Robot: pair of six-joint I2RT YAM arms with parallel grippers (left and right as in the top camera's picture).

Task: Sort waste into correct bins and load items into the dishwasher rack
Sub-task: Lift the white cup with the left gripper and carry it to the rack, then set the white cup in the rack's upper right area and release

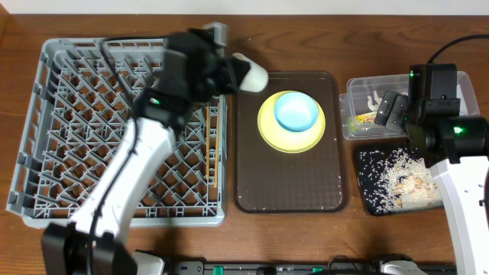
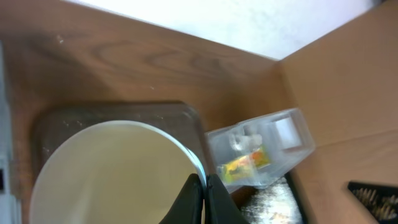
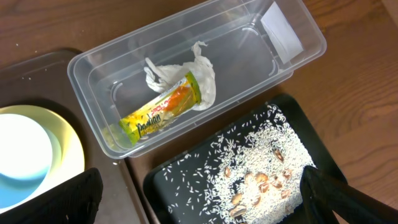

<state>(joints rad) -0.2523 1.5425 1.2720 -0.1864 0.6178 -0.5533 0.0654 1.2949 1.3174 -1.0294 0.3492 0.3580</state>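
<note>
Over on the right, the waste looks sorted: wrapper (image 3: 161,111) and tissue (image 3: 202,78) sit in the clear tub (image 3: 87,68), rice (image 3: 261,168) in the black tray (image 3: 152,180), with the right claw (image 3: 200,177) spread wide above them. The left claw (image 2: 204,186) is pinching the white cup (image 1: 250,74) by its rim, between the rack (image 1: 69,114) and the brown tray (image 1: 290,183). The yellow plate (image 1: 269,126), blue bowl (image 1: 296,111) on top, isn't loaded yet.

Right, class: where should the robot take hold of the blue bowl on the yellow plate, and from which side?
Its rim, from straight above. The blue bowl appears to sit upright on the yellow plate, mouth open, so one finger can slip inside the wall, one outside.
</note>
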